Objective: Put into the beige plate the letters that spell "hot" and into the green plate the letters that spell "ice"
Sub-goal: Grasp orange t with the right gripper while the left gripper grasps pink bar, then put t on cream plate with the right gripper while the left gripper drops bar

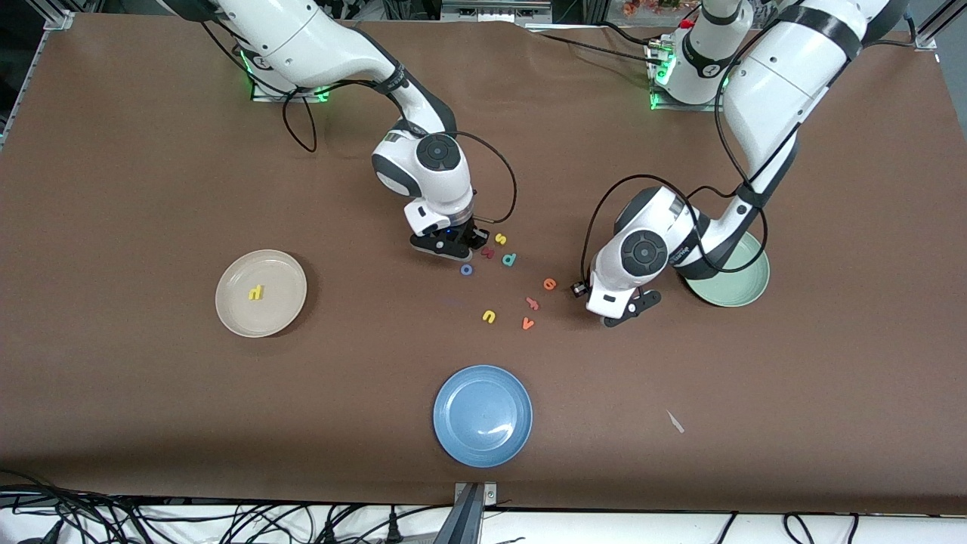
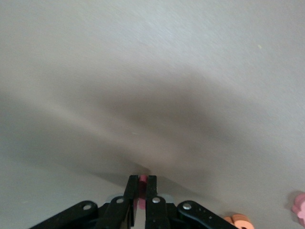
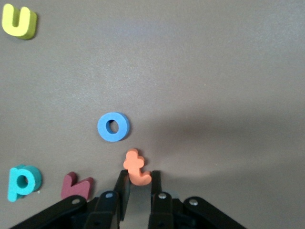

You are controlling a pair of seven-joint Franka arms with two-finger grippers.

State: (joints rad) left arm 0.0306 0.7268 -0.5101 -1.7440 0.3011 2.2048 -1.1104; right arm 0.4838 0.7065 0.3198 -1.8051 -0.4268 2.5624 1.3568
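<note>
My right gripper (image 1: 453,249) (image 3: 138,179) is down at the table among the letters, closing on the orange "t" (image 3: 136,167). The blue "o" (image 1: 467,269) (image 3: 113,127) lies just beside it. The yellow "h" (image 1: 257,292) lies in the beige plate (image 1: 227,302). My left gripper (image 1: 627,311) (image 2: 141,183) is low over the table by the green plate (image 1: 744,287), shut on the thin dark red "i" (image 2: 142,178). The orange "e" (image 1: 550,284) (image 2: 238,221) lies on the table close to it. No "c" shows.
Other loose letters lie mid-table: yellow "s" (image 1: 500,239), a dark red letter (image 1: 487,252), teal "p" (image 1: 509,259), a pink letter (image 1: 532,304), yellow "u" (image 1: 489,316), orange "v" (image 1: 527,323). A blue plate (image 1: 483,415) sits nearer the front camera. The left arm overhangs the green plate.
</note>
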